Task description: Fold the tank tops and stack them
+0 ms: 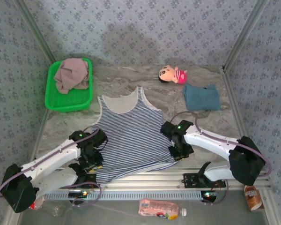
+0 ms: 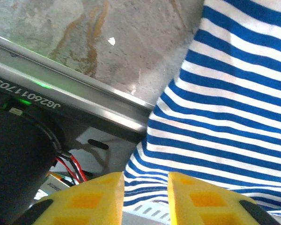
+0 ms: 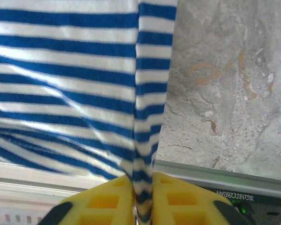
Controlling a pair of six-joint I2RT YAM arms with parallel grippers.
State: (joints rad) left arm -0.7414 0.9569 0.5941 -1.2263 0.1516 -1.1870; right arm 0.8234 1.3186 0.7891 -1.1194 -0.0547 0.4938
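Observation:
The navy-and-white striped tank top (image 1: 131, 136) lies spread flat in the middle of the table, straps away from me and its hem over the front rail. My left gripper (image 1: 92, 161) is at the hem's left corner. In the left wrist view its yellow jaws (image 2: 146, 197) stand apart, with the striped cloth (image 2: 225, 93) loose between and beyond them. My right gripper (image 1: 180, 151) is at the right side seam, and its fingers (image 3: 143, 201) pinch a fold of the striped cloth (image 3: 61, 70). A folded teal-blue tank top (image 1: 201, 97) lies at the back right. The mauve-pink tank top (image 1: 71, 74) is crumpled in the basket.
A green basket (image 1: 51, 101) stands at the back left. A small pink plush doll (image 1: 172, 74) lies at the back, near the teal top. A metal rail (image 1: 187, 177) runs along the table's front edge, with a pink bottle (image 1: 159, 208) below it.

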